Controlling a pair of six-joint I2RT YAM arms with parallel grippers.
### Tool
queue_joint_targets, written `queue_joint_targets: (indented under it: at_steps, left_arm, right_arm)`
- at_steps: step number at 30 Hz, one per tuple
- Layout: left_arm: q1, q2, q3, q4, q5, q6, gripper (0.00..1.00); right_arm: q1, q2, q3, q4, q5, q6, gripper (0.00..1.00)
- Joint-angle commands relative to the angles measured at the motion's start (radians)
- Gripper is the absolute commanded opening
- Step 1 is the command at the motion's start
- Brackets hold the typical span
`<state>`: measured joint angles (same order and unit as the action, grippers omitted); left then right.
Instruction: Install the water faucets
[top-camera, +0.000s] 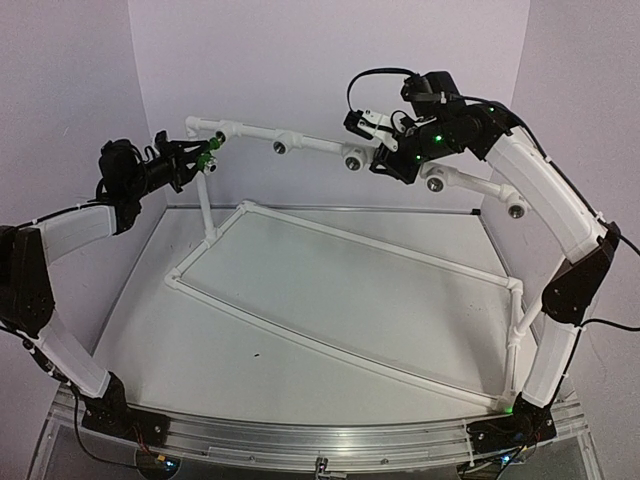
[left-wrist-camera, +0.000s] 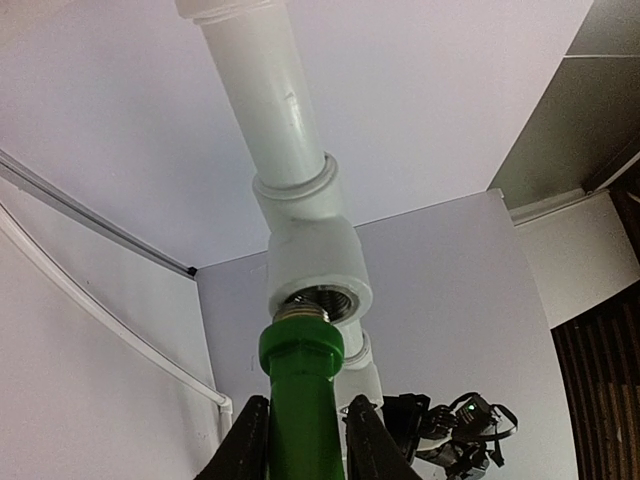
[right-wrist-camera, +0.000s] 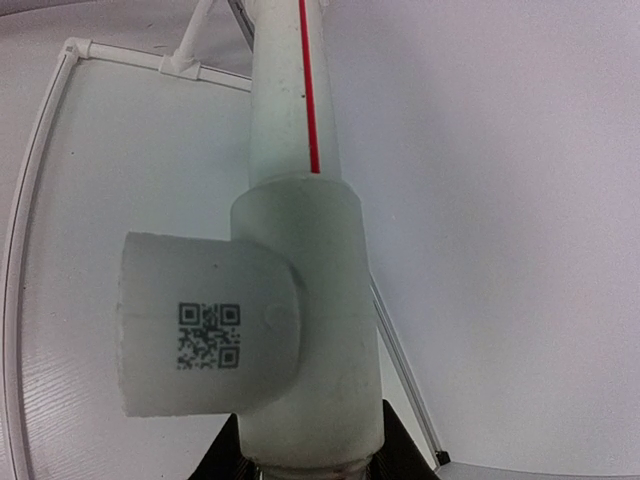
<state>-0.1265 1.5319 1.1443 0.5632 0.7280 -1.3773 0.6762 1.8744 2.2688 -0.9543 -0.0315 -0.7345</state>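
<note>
The left gripper (left-wrist-camera: 305, 418) was clamped on the green faucet (left-wrist-camera: 300, 352), whose threaded end sat at the end tee's (left-wrist-camera: 318, 262) socket mouth. Well apart from the end tee, the right gripper (right-wrist-camera: 312, 460) pinched the QR-labelled tee (right-wrist-camera: 300, 330).

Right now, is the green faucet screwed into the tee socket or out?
Not screwed home: the green faucet, between the left fingers, has its silver end only at the tee socket mouth, inner threads showing.

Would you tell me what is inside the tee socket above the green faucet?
Dark metal threads line the tee socket, and the faucet's silver end sits at its mouth. That end covers the deeper bore, so whether the threads have caught cannot be told.
</note>
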Motion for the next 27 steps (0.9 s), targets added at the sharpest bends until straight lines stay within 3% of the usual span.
queue_joint_targets:
  at_steps: [1,27]
  left_arm:
    - [-0.006,0.013,0.064,0.020,-0.019,0.019,0.00]
    - [-0.029,-0.006,0.099,0.047,-0.011,0.004,0.00]
  right_arm:
    - [0.016,-0.039,-0.020,-0.015,-0.215,0.021,0.00]
    - [0.034,-0.031,-0.035,-0.011,-0.233,0.025,0.00]
